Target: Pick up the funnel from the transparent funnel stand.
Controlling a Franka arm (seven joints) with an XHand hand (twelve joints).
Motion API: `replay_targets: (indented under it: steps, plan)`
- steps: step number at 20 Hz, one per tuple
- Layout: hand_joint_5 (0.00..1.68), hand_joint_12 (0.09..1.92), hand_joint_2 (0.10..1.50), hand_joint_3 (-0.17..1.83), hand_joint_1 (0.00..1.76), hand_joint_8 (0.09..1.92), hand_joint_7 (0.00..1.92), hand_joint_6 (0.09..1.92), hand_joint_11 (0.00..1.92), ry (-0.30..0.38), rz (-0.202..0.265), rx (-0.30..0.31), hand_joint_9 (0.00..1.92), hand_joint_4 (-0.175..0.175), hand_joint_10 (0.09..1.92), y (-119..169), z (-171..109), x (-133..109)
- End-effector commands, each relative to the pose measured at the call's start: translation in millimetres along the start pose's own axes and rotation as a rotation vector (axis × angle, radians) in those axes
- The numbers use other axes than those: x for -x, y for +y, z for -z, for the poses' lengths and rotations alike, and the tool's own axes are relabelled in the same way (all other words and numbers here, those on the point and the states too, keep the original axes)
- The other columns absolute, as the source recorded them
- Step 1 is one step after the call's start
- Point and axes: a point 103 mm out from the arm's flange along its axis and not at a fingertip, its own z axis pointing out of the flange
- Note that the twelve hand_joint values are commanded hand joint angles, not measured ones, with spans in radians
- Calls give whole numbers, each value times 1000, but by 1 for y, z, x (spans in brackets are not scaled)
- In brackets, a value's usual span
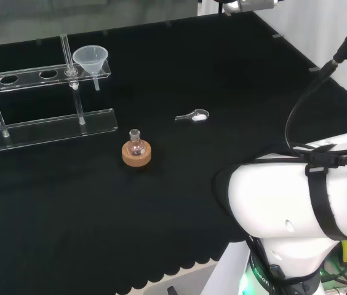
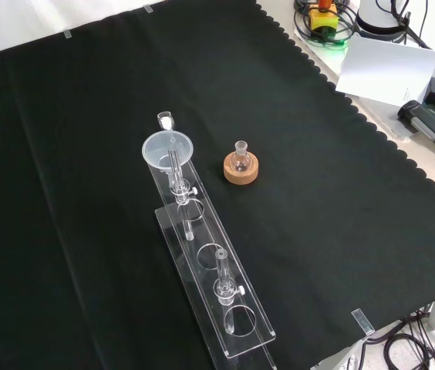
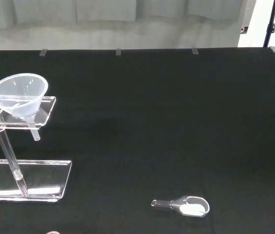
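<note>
funnel: clear funnel [image 1: 90, 59] sits in the end hole of the transparent funnel stand [image 1: 44, 126], the right end in the head view and the far end in the front view; bowl above the top shelf, stem hanging through below it.
hand: fingers can't be told as spread or curled from these views; the wrist view looks across the cloth at the funnel from well apart.
step: judged as approach not yet begun, funnel still seated.
flask: small round flask [image 2: 240, 160] on a cork ring [image 2: 241, 171], near the funnel end of the stand but apart from it.
scoop: small clear scoop [image 3: 185, 205] with white powder lies on the cloth, well apart from the stand.
risk 1: stand is light clear plastic on thin posts; a sideways push on the funnel could probably tip or slide it.
risk 2: stem may catch in the hole if lifted at a tilt, dragging the shelf up.
risk 3: clear rim is hard to see, so fingers could close off-centre and flick it out.
risk 4: a low sweep in could knock the flask off its ring.
</note>
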Motion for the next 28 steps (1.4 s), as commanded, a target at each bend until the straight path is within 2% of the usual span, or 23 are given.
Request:
replay_targets:
  steps: [1, 2, 3, 5, 8, 11, 14, 17, 20, 23, 28]
  plan:
    - [0, 87, 623, 3, 339, 87, 13, 87, 0, -30, 9, 14, 0, 79, 90, 0, 1, -6]
    - [0, 87, 615, 0, 322, 87, 6, 87, 0, -19, -3, 8, 0, 85, 87, 2, 2, -11]
    - [0, 87, 611, -2, 312, 87, 2, 87, 0, 5, 4, -3, 0, 89, 87, 3, 1, -12]
    - [0, 87, 606, -4, 302, 87, 0, 87, 0, 7, -12, -29, 0, 93, 87, 7, 0, -18]
    - [0, 87, 600, -7, 290, 87, 0, 87, 0, -8, -27, -91, 0, 95, 87, 17, -2, -22]
    - [0, 87, 599, -7, 286, 87, 0, 87, 0, -29, -27, -114, 0, 94, 87, 29, -3, -23]
    - [0, 87, 602, -6, 291, 87, 0, 87, 0, -106, 24, -130, 0, 87, 87, 41, -8, -33]
    - [0, 87, 606, -3, 302, 87, 0, 87, 0, -120, 46, -204, 0, 76, 87, 54, -16, -38]
    - [0, 87, 607, -3, 307, 87, 0, 87, 0, -141, 71, -246, 0, 69, 87, 70, -22, -45]
    - [0, 87, 611, -1, 320, 87, 0, 87, 0, -140, 118, -243, 0, 63, 87, 91, -22, -43]
    - [0, 87, 628, 6, 378, 87, 0, 87, 8, -151, 138, -234, 0, 10, 87, 129, -23, -51]
